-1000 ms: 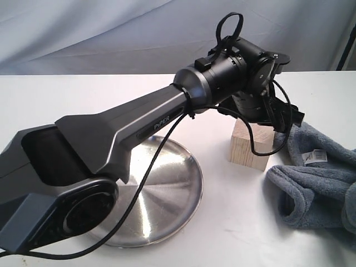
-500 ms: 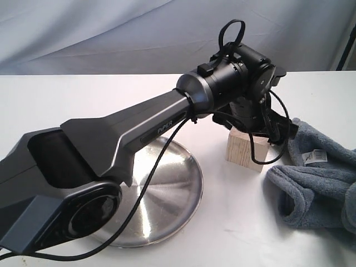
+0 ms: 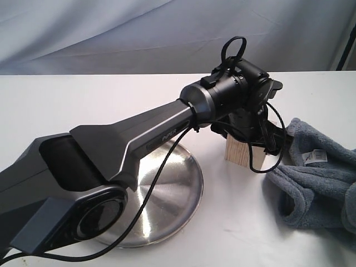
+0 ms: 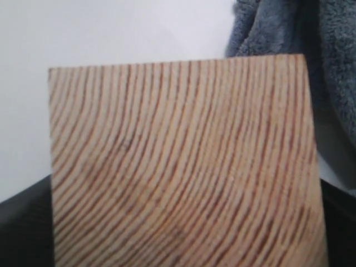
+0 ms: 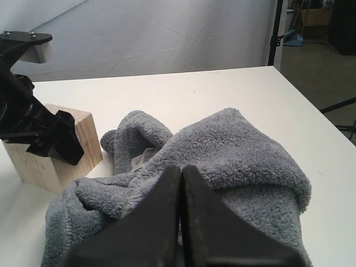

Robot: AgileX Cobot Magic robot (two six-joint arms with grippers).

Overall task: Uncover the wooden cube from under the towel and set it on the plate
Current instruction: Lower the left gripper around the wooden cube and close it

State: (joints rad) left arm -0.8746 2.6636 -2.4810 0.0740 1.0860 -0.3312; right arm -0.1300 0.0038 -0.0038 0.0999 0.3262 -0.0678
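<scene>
**Item: cube** (image 3: 243,153). Pale wood with bold grain, partly covered by the left gripper. It stands flat on the desk (image 3: 55,105), at 2 o'clock from the plate (image 3: 161,194) in the exterior view and just clear of its rim. The towel (image 3: 317,178) lies heaped at the cube's 3 o'clock, close beside it.

**Handling, as I judge it:** solid, stiff and fairly light, and it will not crush. The faces are flat and parallel, and the dry grain should give fair friction. I would grip two opposite side faces, square on and about mid-height. The polished plate looks slick, so I would set the cube down gently.

**Left jaws:** spread wide and straddling the cube, one on either side. I cannot tell whether the pads are touching the wood. The cube is not lifted.

**Right jaws:** closed together over the towel, with no cloth visible between them.

**Change from a second ago:** the left arm (image 3: 139,133) has dropped its wrist lower onto the cube and now hides more of the upper part. The spread of the left jaws is unchanged. The cube has shifted slightly towards the plate; the towel and plate lie where they were.
</scene>
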